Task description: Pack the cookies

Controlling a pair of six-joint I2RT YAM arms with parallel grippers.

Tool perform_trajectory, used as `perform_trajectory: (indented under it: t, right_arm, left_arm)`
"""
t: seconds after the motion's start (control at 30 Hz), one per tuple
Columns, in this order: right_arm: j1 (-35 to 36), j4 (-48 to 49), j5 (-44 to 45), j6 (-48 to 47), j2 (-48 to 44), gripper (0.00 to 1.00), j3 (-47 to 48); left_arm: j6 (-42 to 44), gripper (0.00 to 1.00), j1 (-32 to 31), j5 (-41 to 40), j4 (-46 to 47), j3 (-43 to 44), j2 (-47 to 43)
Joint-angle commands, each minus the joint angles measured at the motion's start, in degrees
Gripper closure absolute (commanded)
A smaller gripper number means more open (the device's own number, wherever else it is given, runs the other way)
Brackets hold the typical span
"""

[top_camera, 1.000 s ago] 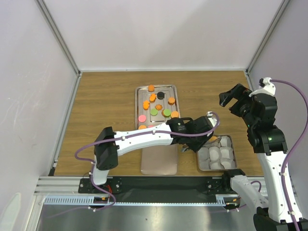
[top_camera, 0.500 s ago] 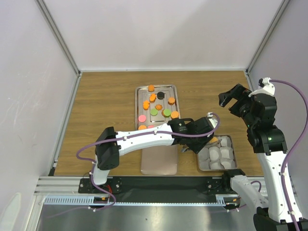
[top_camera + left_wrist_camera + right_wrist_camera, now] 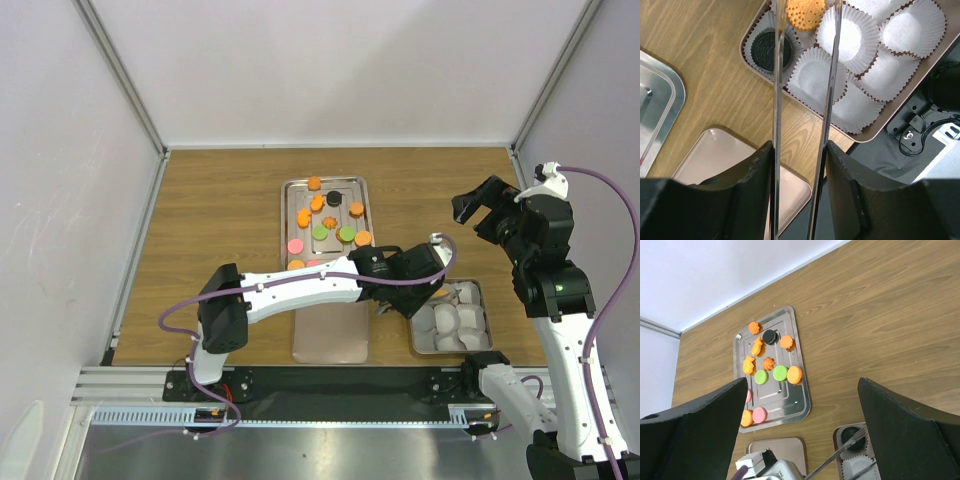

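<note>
Several cookies, orange (image 3: 314, 183), black (image 3: 333, 199), green (image 3: 320, 232) and pink (image 3: 295, 245), lie on the steel tray (image 3: 284, 215); they also show in the right wrist view (image 3: 780, 373). My left gripper (image 3: 418, 272) is shut on metal tongs (image 3: 777, 100), whose tips reach over the small box (image 3: 412, 342). An orange cookie (image 3: 805, 12) sits between the tong tips at a paper cup; I cannot tell whether it is pinched. A black cookie (image 3: 767, 50) lies in the corner cup. My right gripper (image 3: 480, 205) is open and empty, high above the table's right side.
The box holds several empty white paper cups (image 3: 817, 75). A flat pink lid (image 3: 332, 335) lies left of the box, near the table's front edge. White walls enclose the wooden table (image 3: 220, 220).
The left gripper with the tongs has hardly moved. The orange cookie at the tips shows less from above. The right arm has not moved.
</note>
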Motion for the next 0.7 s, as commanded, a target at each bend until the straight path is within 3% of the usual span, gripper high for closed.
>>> perform_trajectory:
  t: [0.0,0.33,0.67]
  right_arm:
    - [-0.19,1.66,-0.83,-0.08,-0.14,0.00,0.45]
    - [-0.11,2.45,-1.98,-0.08,1.26,0.00,-0.26]
    - [3.13,4.30,-4.61,0.01,3.99,0.00,-3.59]
  left_arm:
    - [1.32,0.52,-0.31,0.28,1.29,2.27,-4.29]
    - [-0.53,0.51,3.73,-4.63,1.12,-6.95,-19.58]
    - [-3.52,0.51,20.41,-8.07,-1.08,-27.78,-32.67]
